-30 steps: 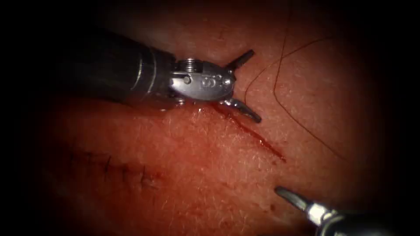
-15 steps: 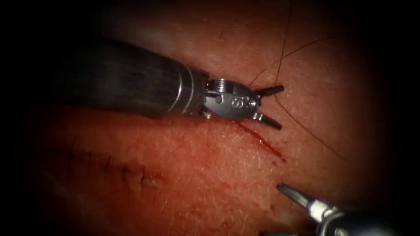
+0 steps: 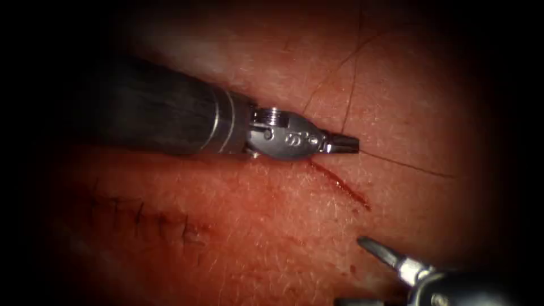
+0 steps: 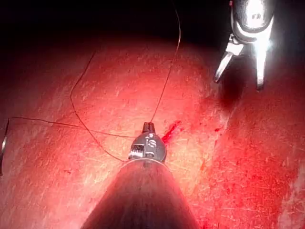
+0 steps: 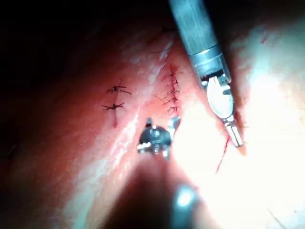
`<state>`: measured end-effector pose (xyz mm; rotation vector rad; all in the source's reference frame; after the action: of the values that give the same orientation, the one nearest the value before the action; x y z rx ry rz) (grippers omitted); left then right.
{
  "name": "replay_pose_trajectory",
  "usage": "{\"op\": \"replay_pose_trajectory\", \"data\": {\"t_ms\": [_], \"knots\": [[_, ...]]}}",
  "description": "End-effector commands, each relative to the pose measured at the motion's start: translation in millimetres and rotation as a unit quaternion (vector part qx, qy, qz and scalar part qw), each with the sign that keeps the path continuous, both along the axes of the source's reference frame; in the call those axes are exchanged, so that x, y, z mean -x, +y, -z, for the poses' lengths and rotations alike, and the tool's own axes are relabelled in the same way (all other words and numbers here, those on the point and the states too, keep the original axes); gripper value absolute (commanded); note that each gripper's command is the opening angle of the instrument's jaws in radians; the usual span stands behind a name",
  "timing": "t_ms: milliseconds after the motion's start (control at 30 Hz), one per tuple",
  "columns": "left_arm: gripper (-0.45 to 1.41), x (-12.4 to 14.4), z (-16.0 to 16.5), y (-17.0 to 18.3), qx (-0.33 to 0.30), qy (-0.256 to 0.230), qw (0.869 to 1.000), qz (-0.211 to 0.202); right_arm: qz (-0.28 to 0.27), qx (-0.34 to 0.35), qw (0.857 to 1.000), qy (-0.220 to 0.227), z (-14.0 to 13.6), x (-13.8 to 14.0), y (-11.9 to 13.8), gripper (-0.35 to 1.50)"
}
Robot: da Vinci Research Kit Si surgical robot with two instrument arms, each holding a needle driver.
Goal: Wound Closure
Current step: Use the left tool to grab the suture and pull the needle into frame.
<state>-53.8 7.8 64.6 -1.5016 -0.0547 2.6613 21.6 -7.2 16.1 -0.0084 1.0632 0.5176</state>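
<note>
left tool (image 3: 344, 144) clamped on the thread (image 3: 350, 85) just past the cut's (image 3: 339, 184) upper end.
its jaws, wide a second ago, have closed on the strand, which runs off toward 12 and 3 o'clock over the tissue (image 3: 272, 226). right tool (image 3: 374, 252) waits at 5 o'clock, holding nothing; its jaws look parted in the left wrist view. an older stitched line (image 3: 141, 215) lies at 8 o'clock.

The endoscope view is dim, brightest at centre and black round the rim; the left tool (image 3: 350, 144) has its shaft in shadow toward 9 o'clock, and the thread (image 3: 408, 166) barely catches light. Glare whitens the right tool (image 4: 238, 83) in the left wrist view, and perhaps burns out the tissue (image 5: 267, 119) in the right wrist view.
</note>
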Motion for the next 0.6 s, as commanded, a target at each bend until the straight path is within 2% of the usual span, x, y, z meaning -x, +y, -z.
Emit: {"op": "replay_pose_trajectory", "data": {"t_ms": [33, 200, 300, 600], "knots": [[-0.45, 0.1, -0.2, -1.1, -0.001, -0.002, 1.000, -0.002, 0.004, -0.002, 1.000, 0.003, -0.3, -0.5, -0.8, 1.48], [-0.45, -2.7, 2.9, -4.8, -0.022, -0.008, 1.000, -0.002, 0.009, -0.002, 1.000, 0.011, -0.2, -0.8, -1.1, 1.48], [-0.45, -3.7, 4.9, -5.9, -0.039, -0.012, 0.999, 0.001, 0.025, -0.006, 1.000, 0.007, -0.8, -0.9, -1.6, 1.46], [-0.45, -4.7, 12.5, -8.5, -0.065, -0.043, 0.997, 0.013, 0.052, -0.007, 0.999, -0.011, -3.2, -0.7, -2.8, 1.46]]}}
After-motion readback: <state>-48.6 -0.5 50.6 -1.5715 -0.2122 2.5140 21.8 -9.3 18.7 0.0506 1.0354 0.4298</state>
